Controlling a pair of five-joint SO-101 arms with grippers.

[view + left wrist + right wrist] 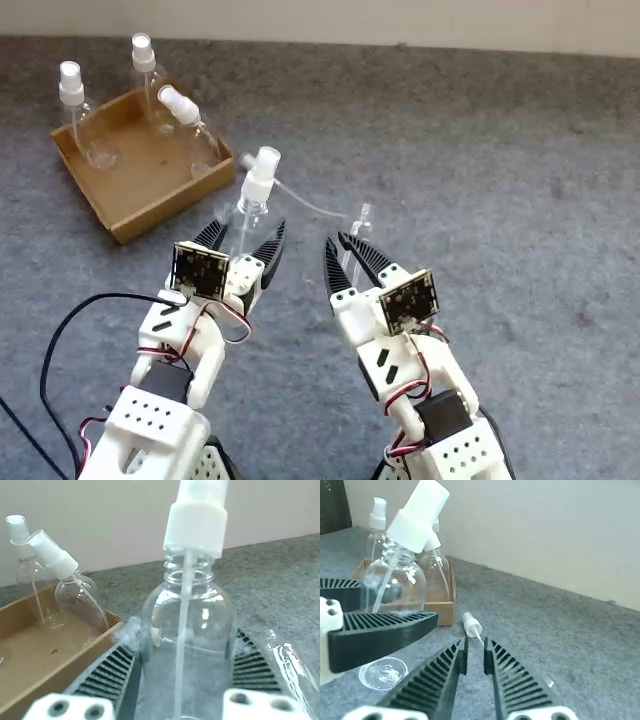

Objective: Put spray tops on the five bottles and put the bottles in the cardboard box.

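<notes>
On the grey carpeted worktop [500,150], three spray-topped clear bottles [190,125] stand in the brown cardboard box [140,215], your left tool [250,230] clasps a topped fourth bottle [187,630], your right tool [475,645] is narrow and empty, and a bare fifth bottle [362,215] is left.

Clear plastic on rough grey cloth

We are looking at a glossy, see-through plastic bottle [210,630] carrying a smooth white plastic spray top [197,517]. The left gripper [248,232] and right gripper [475,642] are showing ribbed, matt black plastic fingers [107,672]. The cardboard box [170,207] is looking matt brown, and the table [500,180] is wearing rough, fuzzy grey cloth.
</notes>
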